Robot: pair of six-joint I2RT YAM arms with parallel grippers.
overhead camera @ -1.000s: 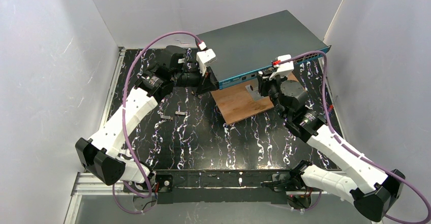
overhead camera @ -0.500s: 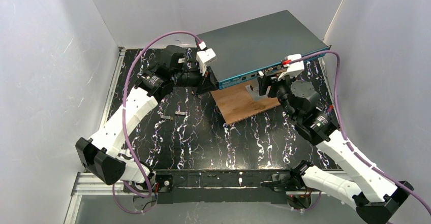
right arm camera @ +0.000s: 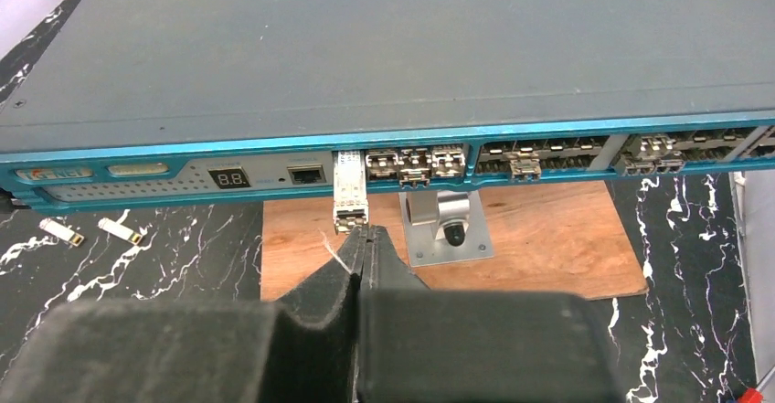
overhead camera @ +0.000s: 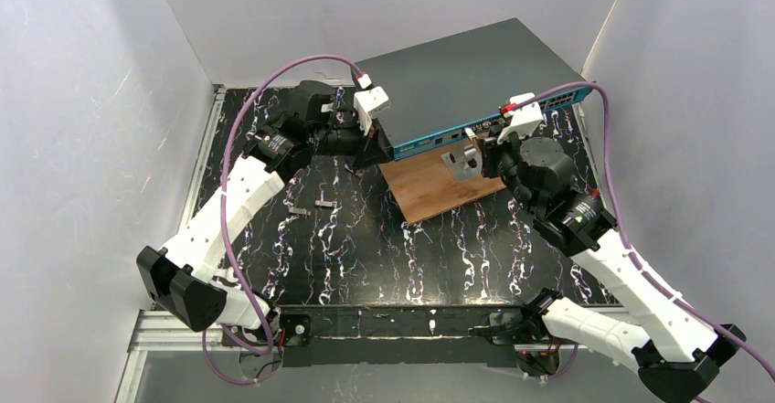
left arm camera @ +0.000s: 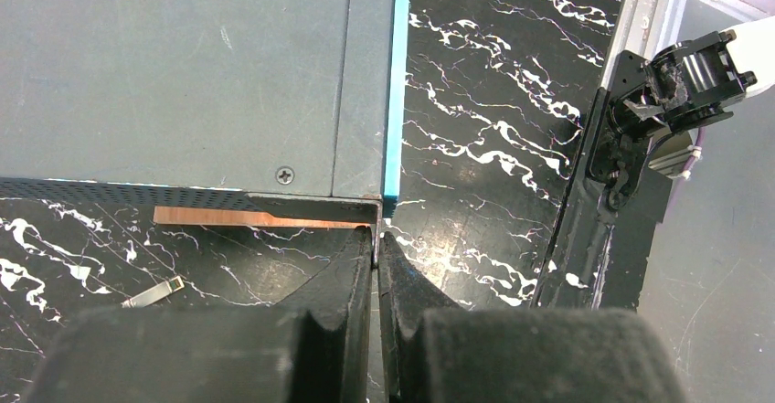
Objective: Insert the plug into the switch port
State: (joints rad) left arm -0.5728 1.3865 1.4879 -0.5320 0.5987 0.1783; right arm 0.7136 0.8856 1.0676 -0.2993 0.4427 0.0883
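Note:
The switch (overhead camera: 466, 74) is a wide dark grey box with a teal front strip (right arm camera: 512, 138) and sits at the back of the table. A small metal plug (right arm camera: 350, 195) sticks out of a port just right of the display. My right gripper (right arm camera: 366, 231) is shut with nothing between its fingers, and its tips sit right at the plug's rear end. My left gripper (left arm camera: 376, 237) is shut on the thin metal ear at the switch's (left arm camera: 183, 65) front left corner.
A brown wooden board (right arm camera: 557, 248) lies under the switch front and carries a metal bracket (right arm camera: 448, 229) right beside my right fingers. Two loose plugs (right arm camera: 59, 231) (right arm camera: 119, 229) lie on the black marbled table (overhead camera: 366, 248). White walls close in on three sides.
The right wrist has shifted to the right along the switch front and the arm has straightened behind it. The left arm has not moved.

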